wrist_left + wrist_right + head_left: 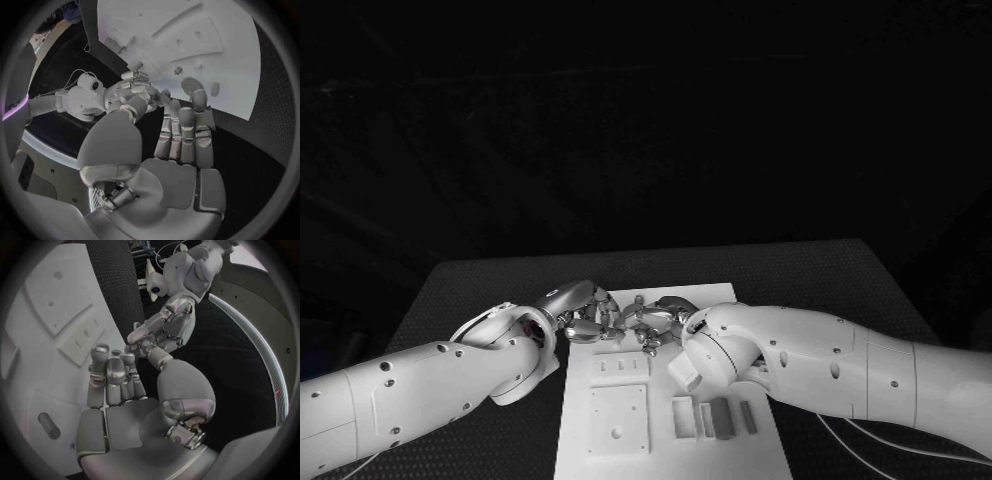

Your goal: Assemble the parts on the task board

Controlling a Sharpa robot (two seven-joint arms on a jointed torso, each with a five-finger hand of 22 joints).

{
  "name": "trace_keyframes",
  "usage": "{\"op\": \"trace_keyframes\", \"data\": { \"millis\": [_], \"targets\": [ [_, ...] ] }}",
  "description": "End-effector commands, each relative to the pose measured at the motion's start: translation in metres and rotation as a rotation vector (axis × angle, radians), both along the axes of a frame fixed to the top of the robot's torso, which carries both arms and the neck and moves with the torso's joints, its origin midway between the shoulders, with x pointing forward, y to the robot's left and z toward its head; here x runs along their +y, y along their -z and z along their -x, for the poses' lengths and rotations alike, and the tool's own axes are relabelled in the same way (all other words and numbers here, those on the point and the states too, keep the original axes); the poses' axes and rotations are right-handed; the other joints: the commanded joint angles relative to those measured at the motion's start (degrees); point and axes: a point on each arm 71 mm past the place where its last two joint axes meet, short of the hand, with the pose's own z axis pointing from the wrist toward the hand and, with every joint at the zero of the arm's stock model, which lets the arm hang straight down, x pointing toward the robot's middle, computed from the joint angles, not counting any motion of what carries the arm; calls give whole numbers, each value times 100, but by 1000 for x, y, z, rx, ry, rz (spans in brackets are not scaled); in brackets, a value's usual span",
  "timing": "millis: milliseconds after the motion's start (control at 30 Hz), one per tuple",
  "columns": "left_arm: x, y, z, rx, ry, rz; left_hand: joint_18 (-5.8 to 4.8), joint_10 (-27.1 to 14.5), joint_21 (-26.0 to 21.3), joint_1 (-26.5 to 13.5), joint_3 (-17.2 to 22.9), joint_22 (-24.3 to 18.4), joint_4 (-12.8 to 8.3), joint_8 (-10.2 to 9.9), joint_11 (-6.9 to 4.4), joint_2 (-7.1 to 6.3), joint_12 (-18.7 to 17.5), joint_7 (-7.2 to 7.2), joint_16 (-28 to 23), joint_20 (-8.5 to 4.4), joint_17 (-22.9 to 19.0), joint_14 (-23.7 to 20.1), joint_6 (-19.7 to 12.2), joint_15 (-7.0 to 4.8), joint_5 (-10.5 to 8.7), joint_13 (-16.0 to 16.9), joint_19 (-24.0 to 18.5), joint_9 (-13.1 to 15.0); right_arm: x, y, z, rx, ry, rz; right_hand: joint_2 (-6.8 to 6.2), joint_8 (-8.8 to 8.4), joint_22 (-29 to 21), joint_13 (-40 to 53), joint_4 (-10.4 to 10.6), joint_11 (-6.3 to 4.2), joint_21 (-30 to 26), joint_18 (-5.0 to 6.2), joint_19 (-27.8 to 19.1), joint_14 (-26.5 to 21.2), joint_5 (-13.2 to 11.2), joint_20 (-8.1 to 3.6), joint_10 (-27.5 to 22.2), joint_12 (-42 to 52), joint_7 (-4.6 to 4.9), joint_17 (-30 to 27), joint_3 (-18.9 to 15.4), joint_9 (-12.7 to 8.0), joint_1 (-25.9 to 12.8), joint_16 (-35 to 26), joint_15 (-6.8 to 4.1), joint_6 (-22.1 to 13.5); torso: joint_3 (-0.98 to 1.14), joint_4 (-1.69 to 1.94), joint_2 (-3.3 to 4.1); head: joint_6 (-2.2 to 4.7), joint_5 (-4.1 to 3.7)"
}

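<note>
**Two hands meet at the far end of the board**

Black table [473, 290] and dark room lie all around the white board [610, 455], which runs from 6 o'clock toward 12 o'clock in the head view, long way pointing away from the robot.

Left hand [578, 312] and right hand [658, 318] sit close together over the far end of the board, their fingers almost touching. From its own wrist camera the left hand [181, 135] has its fingers held up side by side with nothing between them that I can see. The right hand [115, 375] looks the same. Whether either one pinches a small part at the fingertips, I cannot tell.

A few parts [718, 418] stand in a row near the board's near end, at about 5 o'clock from the hands, with their long sides pointing toward 12 o'clock. The right arm lies closer to them. I think that hand would have to pull back toward the robot to reach them.
</note>
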Motion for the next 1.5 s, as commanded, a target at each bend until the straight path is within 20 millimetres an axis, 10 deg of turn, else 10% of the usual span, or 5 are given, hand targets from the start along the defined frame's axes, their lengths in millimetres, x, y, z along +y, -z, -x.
{"op": "trace_keyframes", "data": {
  "millis": [33, 200, 667, 1267, 1500],
  "targets": [
    [-4, -2, 1, -12, 18, 6, 102, 50, 37, 13, -7, 125, -41, 22, 8, 47, -3, 8, 33, -12, -3, 4, 59, -25, 16, -5, 14, 6, 3, 0, 1, -13, -25, -7, 83, 24, 108, -10, -48, -49, 22, 183, -18, 1, 33, -11, 15, 26, 63, -5, 18, 6, 17, -4, -42, 126, -1, -4, -2, -6, -2],
    [-2, -2, 0, -13, 15, 5, 102, 52, 37, 13, -7, 125, -42, 22, 7, 48, -3, 8, 33, -13, -3, 5, 61, -25, 17, -7, 15, 5, 1, 0, 0, -25, -29, 6, 308, 114, 118, -27, -122, -101, 40, 183, -29, 16, 34, -29, 39, 40, 4, -5, 149, 54, 290, 6, -85, 295, 1, -1, -2, -14, 0],
    [0, -2, 0, -10, 9, 2, 96, 28, 28, -13, -28, 121, -63, -12, 18, -12, -33, 29, 21, -13, -7, 1, 14, -18, 8, -36, 9, -19, -3, 1, 0, -49, -58, 36, 293, 282, 119, -73, -107, -193, 91, 183, -26, 45, 32, 9, 97, 54, -92, -4, 562, 201, 608, 24, -172, 554, 0, -5, -1, -28, -8],
    [28, 4, -3, 154, -96, 118, 287, -260, -130, -625, -340, 92, 242, -366, 292, -518, -635, 335, -100, 229, -49, -102, -751, 244, -27, -442, -96, -194, -32, 5, -9, -82, -257, 54, 318, 300, 116, -83, -110, -202, 96, 183, -34, 41, 33, 12, 95, 52, -101, -4, 590, 242, 600, 23, -183, 556, 2, -3, -2, -22, -28],
    [38, 5, -5, 317, -131, 249, 260, -210, -410, -1214, -670, -6, 518, -245, 330, -122, -977, 324, -400, 294, -193, -293, -694, 265, -39, -641, -349, -130, -41, 2, -11, -91, -315, 47, 320, 301, 116, -84, -111, -202, 96, 183, -38, 39, 33, 12, 93, 51, -101, -4, 593, 248, 598, 23, -184, 552, 2, 0, -1, -24, -51]
  ]
}}
